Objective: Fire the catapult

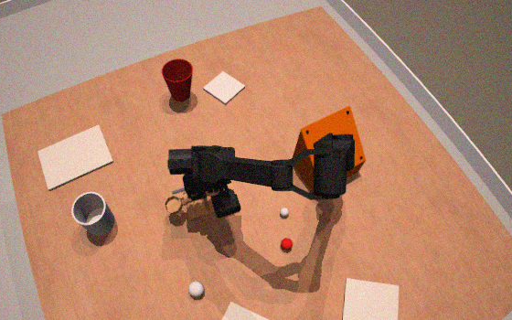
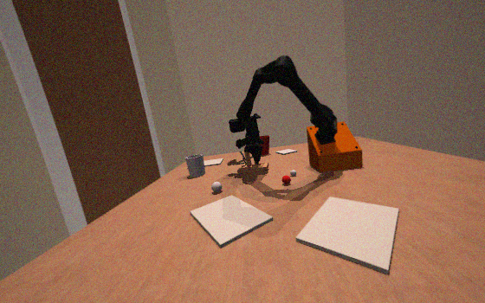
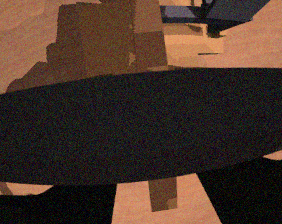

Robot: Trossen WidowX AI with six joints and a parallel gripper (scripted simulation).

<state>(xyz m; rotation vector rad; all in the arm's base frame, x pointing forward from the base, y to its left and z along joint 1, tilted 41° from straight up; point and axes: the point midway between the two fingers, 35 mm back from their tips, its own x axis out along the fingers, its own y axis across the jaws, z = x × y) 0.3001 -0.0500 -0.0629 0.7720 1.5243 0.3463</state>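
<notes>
Fingers: black parallel-jaw gripper (image 1: 202, 194) clamped on small wooden catapult (image 1: 176, 205).
Catapult: on table, beside grey-white mug (image 1: 91, 213); likely light, stiff; hold frame, not arm.
Balls: 3 loose, unloaded.

End effector (image 2: 254, 161) clamped on catapult (image 2: 250, 165).

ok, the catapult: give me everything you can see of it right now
The catapult is a small, tan, wood-looking frame standing on the table, between the white mug and the arm's orange base. Its ring-shaped cup faces the mug side and looks empty from the top view. The arm covers most of its body. The gripper is shut on it from above. All three balls lie apart from it.
</notes>
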